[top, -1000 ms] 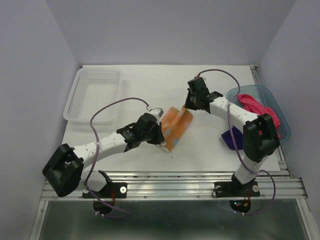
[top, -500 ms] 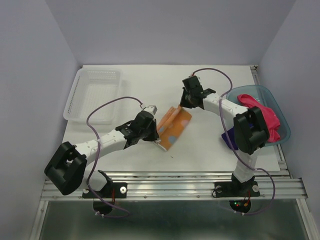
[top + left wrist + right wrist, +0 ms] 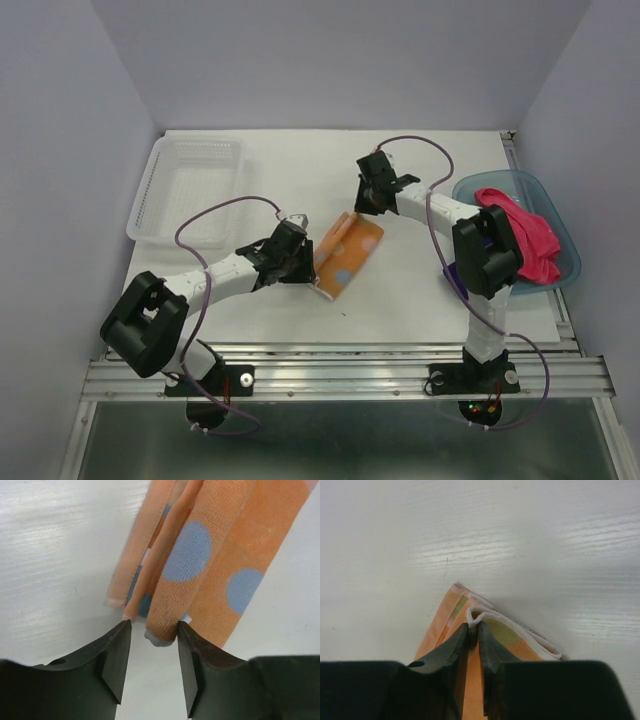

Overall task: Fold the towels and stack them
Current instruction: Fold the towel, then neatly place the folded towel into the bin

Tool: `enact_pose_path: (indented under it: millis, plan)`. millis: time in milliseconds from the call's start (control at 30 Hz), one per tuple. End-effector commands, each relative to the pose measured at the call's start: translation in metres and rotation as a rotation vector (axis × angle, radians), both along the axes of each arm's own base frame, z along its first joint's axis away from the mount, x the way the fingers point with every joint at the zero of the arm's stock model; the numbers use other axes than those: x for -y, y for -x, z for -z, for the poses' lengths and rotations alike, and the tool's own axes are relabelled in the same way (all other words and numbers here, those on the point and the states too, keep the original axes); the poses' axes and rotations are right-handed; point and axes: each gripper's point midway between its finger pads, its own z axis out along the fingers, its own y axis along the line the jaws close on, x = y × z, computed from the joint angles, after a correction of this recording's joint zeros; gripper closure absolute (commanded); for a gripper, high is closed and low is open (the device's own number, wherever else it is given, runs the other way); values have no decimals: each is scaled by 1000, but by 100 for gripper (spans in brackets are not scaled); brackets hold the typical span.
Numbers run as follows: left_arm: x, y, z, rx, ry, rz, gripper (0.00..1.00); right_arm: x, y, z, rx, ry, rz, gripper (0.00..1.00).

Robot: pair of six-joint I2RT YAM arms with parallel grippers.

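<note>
The orange towel (image 3: pixel 348 252) with pale dots lies folded into a narrow strip at the middle of the table. My left gripper (image 3: pixel 308 265) is at its near-left end. In the left wrist view it (image 3: pixel 152 630) stands open, and the towel's (image 3: pixel 220 545) rolled corner lies between the tips, free of the left finger. My right gripper (image 3: pixel 366 208) is at the far end. There it (image 3: pixel 473 627) is shut on the towel's (image 3: pixel 515 640) white hem. The pink-red towel (image 3: pixel 530 240) lies in the tub. A sliver of the dark purple towel (image 3: pixel 451 272) shows beside the right arm.
The teal translucent tub (image 3: pixel 548 195) sits at the right edge of the table. A clear plastic basket (image 3: pixel 150 200) stands at the back left. Side walls close in the table on both sides.
Both arms carried the orange towel slightly left and down, but its upper layer is still bunched in a ridge. The left jaws have opened and let go of its end. The right jaws still pinch the hem.
</note>
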Motion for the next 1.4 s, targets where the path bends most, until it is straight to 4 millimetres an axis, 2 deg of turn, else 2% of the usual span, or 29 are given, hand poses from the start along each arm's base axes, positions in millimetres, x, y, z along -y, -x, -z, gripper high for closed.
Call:
enact_pose_path:
  millis: [0, 67, 100, 133, 167, 200, 300, 333, 400, 433, 500, 533, 567, 667, 700, 800, 833, 867, 967, 1033, 1200, 1367]
  plan:
    - [-7, -8, -14, 30, -30, -41, 41, -2, -27, -29, 96, -8, 32, 71]
    - [-13, -10, -18, 41, -42, -72, 28, -4, -32, -35, 108, -2, 8, 62]
    - [-13, -11, -21, 49, -42, -78, 28, -6, -33, -37, 105, -2, -11, 59]
    - [-14, -11, -26, 60, -33, -82, 17, -7, -34, -42, 101, 6, -16, 53]
    - [-14, -11, -28, 64, -25, -86, 10, -7, -34, -46, 107, 9, -20, 50]
    - [-14, -10, -30, 67, -14, -97, 1, -5, -35, -51, 118, 14, -19, 42]
    - [-16, -8, -39, 85, 23, -125, 1, -3, -31, -68, 159, -4, -26, 32]
    - [-17, -4, -41, 87, 52, -137, 1, -3, -24, -76, 179, -25, -41, 26]
    - [-13, -3, -47, 104, 109, -142, 1, -2, -15, -81, 191, -46, -54, 12]
    - [-10, 5, -45, 90, 150, -131, 1, -2, -11, -87, 211, -63, -55, 2]
    - [-4, 7, -49, 102, 214, -129, 1, 11, 9, -86, 211, -83, -24, 0]
    - [-3, 12, -47, 88, 239, -142, 1, 14, 13, -89, 231, -108, 3, 0]
    - [-2, 13, -46, 87, 251, -154, 1, 27, 32, -84, 227, -107, 25, 0]
    - [-1, 23, -37, 30, 288, -217, 1, 42, 53, -84, 250, -157, 95, 0]
    - [1, 20, -37, 36, 317, -245, 1, 55, 69, -81, 259, -156, 123, 0]
    - [8, 22, -37, 18, 375, -338, 1, 68, 84, -84, 289, -188, 181, 0]
    - [9, 22, -36, 11, 382, -366, 1, 74, 89, -93, 318, -199, 203, 0]
    - [12, 23, -34, 1, 387, -386, 1, 78, 95, -87, 311, -200, 209, 0]
    - [17, 18, -31, -28, 409, -459, 1, 82, 103, -92, 331, -220, 212, 0]
    - [20, 16, -29, -57, 420, -506, 3, 88, 107, -88, 328, -205, 227, 0]
    - [22, 17, -4, -131, 350, -582, 11, 101, 110, -88, 341, -166, 269, 0]
    - [26, 10, 12, -151, 278, -617, 24, 102, 112, -87, 352, -171, 271, 0]
